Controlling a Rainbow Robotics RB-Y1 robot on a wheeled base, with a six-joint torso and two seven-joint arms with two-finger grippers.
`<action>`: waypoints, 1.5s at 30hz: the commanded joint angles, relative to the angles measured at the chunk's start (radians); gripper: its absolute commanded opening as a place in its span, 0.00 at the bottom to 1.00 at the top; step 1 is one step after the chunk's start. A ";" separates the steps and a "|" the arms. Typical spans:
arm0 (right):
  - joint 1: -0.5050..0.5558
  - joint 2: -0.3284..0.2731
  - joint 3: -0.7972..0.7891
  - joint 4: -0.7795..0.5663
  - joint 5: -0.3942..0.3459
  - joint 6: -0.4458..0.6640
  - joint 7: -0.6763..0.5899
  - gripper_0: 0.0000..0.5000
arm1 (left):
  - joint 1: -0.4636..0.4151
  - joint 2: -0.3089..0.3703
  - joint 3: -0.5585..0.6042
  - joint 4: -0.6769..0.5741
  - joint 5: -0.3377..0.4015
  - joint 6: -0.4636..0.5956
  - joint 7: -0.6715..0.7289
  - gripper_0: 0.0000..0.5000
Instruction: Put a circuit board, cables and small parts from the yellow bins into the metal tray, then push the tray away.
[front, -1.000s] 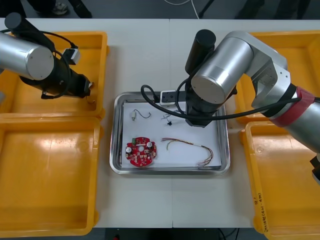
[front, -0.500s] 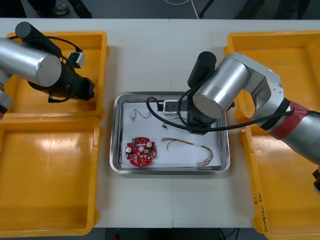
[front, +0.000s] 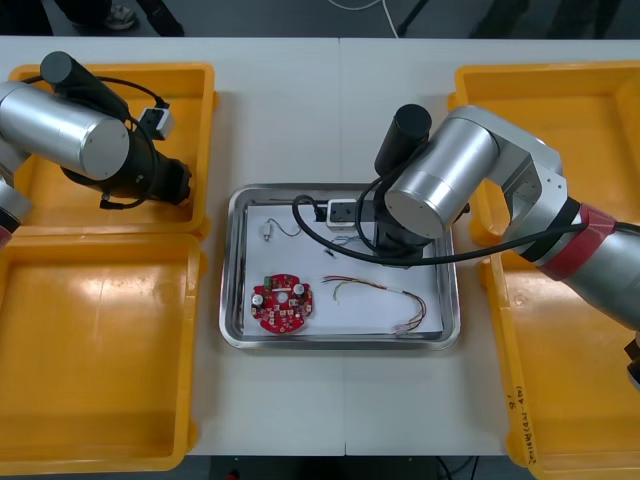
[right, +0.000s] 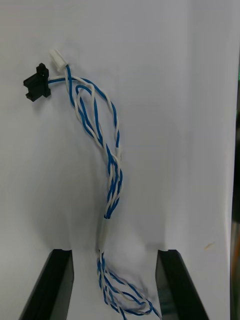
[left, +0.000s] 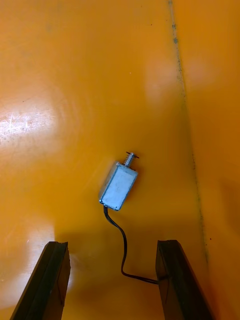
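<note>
- The metal tray (front: 340, 344) sits mid-tabletop (front: 300, 110), between the yellow bins (front: 100, 350). On its white liner lie the round red circuit board (front: 283, 305), near the tray's near-left corner, and the red and yellow cable (front: 380, 293) just beside it.
- Your right wrist view gives you what the arm covers in the front view. The twisted blue and white cable (right: 107, 165) lies on the liner, with a black and a white connector at its far end. Its near end runs between the fingers.
- The right gripper (right: 115, 255) hangs over the tray's far half, jaws wide apart and gripping nothing.
- The left gripper (left: 111, 244) is in the far left bin (front: 195, 100) by its inner wall, jaws wide apart and empty.
- Your left wrist view shows a boxy small metal part (left: 119, 185) on the bin floor just ahead. Its black lead curls to one finger's edge.
- A dark marking (front: 515, 400) on the near right bin's rim is too small to read.
- Past the tray's far rim you have bare tabletop to the far edge, with narrow strips at each side.
</note>
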 joint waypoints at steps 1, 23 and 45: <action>0.001 0.018 0.009 -0.048 0.018 0.015 -0.007 1.00 | 0.008 -0.011 -0.013 0.005 -0.009 -0.019 -0.040 0.96; -0.002 0.053 -0.132 -0.213 0.047 0.300 -0.047 1.00 | 0.008 -0.011 -0.025 0.044 0.022 -0.088 -0.045 0.00; 0.001 0.016 -0.260 -0.468 0.030 0.487 -0.334 1.00 | 0.007 0.019 0.151 -0.003 0.017 0.071 -0.106 0.00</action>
